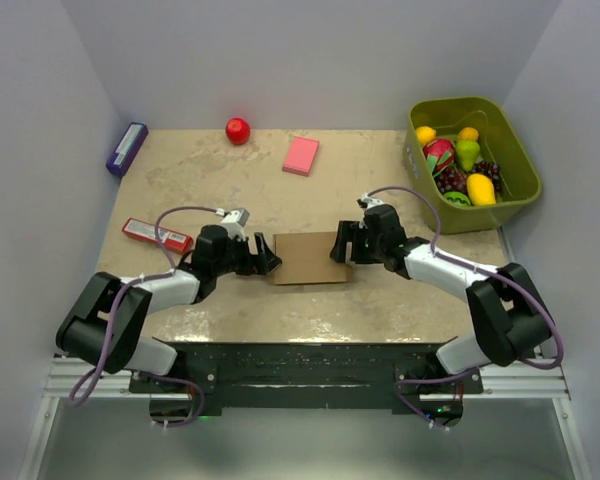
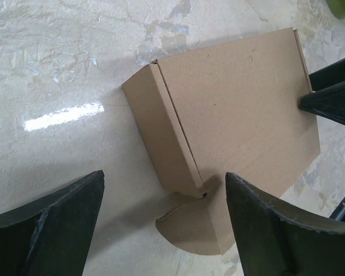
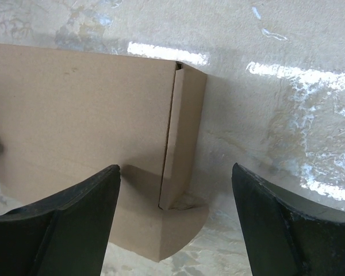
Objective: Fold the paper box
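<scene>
One table (image 1: pixel 380 300) of pale marbled stone carries everything, and the places below are given from the paper box.

Two arms reach low from its near edge, one at each short end of the box. The left gripper (image 1: pixel 267 256) has its jaws spread wide around the box's left end without pinching it. The right gripper (image 1: pixel 341 246) is just as wide at the right end and holds nothing.

One green bin (image 1: pixel 477 218) sits far right of the box. It juts past the table's right edge, and its toy fruit is heaped too closely to count.

One paper box (image 1: pixel 312 258), plain brown and unprinted, lies flat and near the middle of the table. The wrist views show an upturned side flap (image 2: pixel 161 132) and a rounded tab (image 2: pixel 190 227) resting on the table. Bare tabletop runs from its far side up to the pink block.

One pink block (image 1: pixel 301 155) lies beyond the box. One purple case (image 1: pixel 126 148) lies far left against the wall. One red packet (image 1: pixel 157 234) lies left of the box, and its white panel is too small to read. One red ball (image 1: pixel 238 130) sits at the far edge.
</scene>
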### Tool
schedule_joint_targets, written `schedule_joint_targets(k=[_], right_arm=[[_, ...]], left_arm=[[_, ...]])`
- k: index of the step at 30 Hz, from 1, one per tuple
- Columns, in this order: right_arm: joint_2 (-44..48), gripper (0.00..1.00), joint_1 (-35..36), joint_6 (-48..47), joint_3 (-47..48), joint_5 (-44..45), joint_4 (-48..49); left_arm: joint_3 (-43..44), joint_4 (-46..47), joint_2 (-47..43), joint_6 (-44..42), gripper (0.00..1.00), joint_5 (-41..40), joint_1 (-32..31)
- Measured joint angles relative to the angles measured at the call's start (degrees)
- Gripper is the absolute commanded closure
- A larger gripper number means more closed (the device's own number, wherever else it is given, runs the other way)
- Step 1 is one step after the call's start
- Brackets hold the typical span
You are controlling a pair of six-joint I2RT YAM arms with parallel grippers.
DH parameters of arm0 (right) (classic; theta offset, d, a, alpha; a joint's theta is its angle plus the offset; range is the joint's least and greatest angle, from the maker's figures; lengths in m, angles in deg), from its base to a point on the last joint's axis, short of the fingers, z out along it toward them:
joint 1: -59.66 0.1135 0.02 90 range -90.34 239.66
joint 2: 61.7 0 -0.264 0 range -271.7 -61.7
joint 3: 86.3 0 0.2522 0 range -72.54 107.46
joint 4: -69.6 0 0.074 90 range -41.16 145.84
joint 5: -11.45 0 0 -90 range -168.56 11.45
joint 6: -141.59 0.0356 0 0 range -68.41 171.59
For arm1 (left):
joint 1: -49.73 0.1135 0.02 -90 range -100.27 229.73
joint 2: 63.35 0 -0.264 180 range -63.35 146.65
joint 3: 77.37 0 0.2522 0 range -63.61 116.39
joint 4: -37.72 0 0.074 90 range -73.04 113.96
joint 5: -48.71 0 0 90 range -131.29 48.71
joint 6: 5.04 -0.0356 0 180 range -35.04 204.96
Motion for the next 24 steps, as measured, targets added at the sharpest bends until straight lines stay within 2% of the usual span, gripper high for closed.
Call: schedule_joint_targets(k=[2, 7, 12, 18, 24], right_arm=[[0.26, 0.19, -0.39, -0.11, 1.18, -0.96, -1.40], [0.46, 0.21, -3.19, -0.57, 4.44, -4.50, -1.62], [-1.53, 0.30, -5.49, -0.87, 4.72, -8.50, -0.11], [-4.79, 0.51, -7.41, -1.07, 2.64, -13.18, 2.67], [-6.10, 0.78, -9.09, -0.26, 1.01, -18.67, 6.82]], left_arm=[[0.37, -2.23, -2.27, -0.02, 0.00, -0.04, 0.72], [3.89, -8.87, -8.37, -1.14, 0.00, -0.35, 2.73], [7.06, -11.41, -12.35, -1.49, 0.00, 1.92, 3.17], [11.63, -14.64, -12.09, -0.59, 0.00, 6.38, 3.32], [21.31, -18.36, -7.61, -2.60, 0.00, 8.46, 3.69]])
